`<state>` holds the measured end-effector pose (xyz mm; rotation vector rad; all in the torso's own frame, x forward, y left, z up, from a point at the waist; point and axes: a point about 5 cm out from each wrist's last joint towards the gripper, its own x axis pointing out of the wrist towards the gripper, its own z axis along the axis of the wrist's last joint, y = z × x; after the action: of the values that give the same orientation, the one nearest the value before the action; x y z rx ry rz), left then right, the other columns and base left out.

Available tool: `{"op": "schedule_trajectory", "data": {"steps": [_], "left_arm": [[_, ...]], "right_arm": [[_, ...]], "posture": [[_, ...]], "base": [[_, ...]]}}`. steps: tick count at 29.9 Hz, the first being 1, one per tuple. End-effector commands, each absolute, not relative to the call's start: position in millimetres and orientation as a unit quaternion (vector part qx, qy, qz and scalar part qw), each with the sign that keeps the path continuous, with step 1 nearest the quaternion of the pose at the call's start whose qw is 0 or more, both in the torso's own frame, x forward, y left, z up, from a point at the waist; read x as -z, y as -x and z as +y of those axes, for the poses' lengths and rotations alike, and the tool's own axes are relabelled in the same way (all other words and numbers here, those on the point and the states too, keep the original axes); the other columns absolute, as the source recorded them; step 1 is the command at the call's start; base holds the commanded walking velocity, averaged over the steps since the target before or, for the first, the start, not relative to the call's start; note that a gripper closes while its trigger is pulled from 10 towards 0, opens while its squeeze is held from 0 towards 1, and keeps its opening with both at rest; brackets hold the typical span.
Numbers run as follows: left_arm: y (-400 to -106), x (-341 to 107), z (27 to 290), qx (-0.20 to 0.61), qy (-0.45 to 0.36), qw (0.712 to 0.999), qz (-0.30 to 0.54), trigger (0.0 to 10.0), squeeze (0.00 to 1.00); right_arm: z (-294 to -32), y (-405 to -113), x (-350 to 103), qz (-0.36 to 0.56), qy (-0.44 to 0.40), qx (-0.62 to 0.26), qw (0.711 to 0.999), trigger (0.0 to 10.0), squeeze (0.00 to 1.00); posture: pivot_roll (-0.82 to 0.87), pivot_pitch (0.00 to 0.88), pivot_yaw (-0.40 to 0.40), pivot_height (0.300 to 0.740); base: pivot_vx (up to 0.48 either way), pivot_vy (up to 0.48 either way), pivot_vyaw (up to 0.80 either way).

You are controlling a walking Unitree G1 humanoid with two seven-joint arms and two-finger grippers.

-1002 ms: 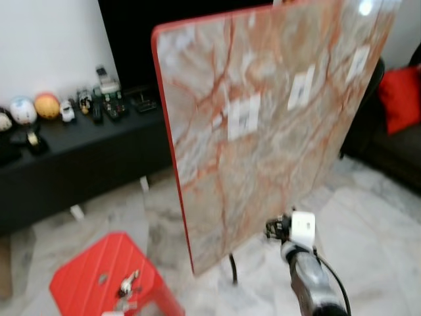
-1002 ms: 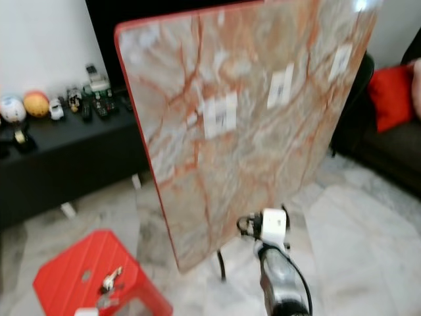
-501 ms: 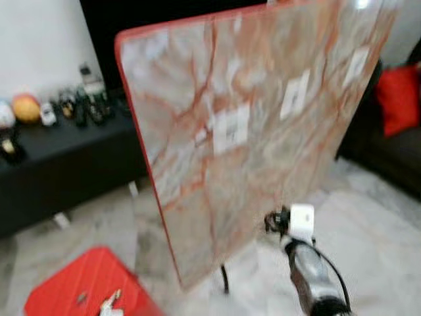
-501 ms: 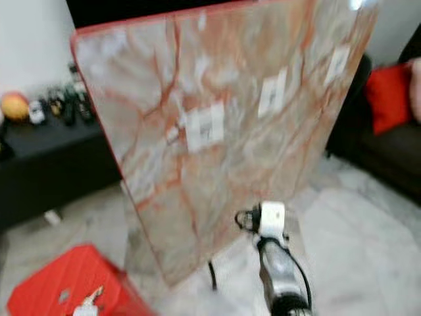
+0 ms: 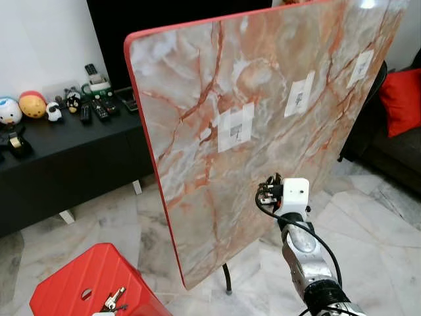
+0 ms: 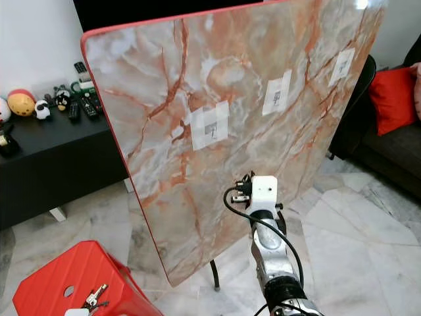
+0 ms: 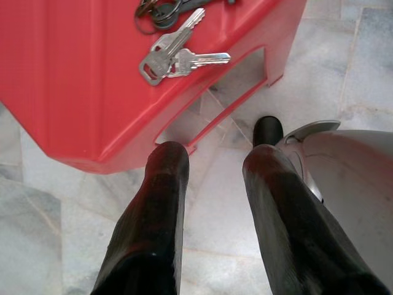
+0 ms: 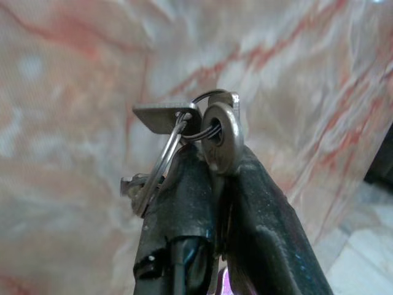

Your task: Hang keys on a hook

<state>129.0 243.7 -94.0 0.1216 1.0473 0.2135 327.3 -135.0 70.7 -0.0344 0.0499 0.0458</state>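
A tall marble-patterned board [image 5: 263,131] with a red rim stands upright; three white taped patches [image 5: 235,127] [image 5: 298,94] [image 5: 361,66] on its face each carry a small hook. My right gripper [image 8: 215,160] is shut on a bunch of keys [image 8: 218,126] on a wire ring and holds it close to the board's face. In the eye views the right arm's white wrist block [image 5: 294,195] sits just below the middle patch. A second bunch of keys [image 7: 175,55] lies on a red stool [image 5: 85,286]. My left gripper [image 7: 216,157] hangs open beside that stool, above the floor.
A low black cabinet [image 5: 66,141] with toys and remotes runs along the left wall. A red cushion [image 5: 401,99] rests on a dark sofa at the right. The board's thin black leg [image 5: 227,280] stands on the marble floor [image 5: 381,243].
The head camera swung, shifting and blurring the scene, and is now steady. My right arm has risen with the keys, closer to the middle patch on the board.
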Motion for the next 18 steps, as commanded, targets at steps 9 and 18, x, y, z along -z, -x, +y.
{"op": "schedule_trajectory", "data": {"steps": [9,18], "left_arm": [[-129,96,235,-0.096,-0.057,0.858,0.501,10.0,0.0],[-131,96,234,-0.096,-0.055,0.859,0.5,10.0,0.0]], "right_arm": [[-126,-349,-106,-0.022,0.058,-0.057,0.996,10.0,0.0],[-123,-361,-124,-0.038,0.061,-0.059,0.996,10.0,0.0]], "posture": [[0.05,0.0,-0.036,0.74],[0.06,0.0,-0.038,0.74]], "base": [[0.0,0.0,0.0],[0.0,0.0,0.0]]}}
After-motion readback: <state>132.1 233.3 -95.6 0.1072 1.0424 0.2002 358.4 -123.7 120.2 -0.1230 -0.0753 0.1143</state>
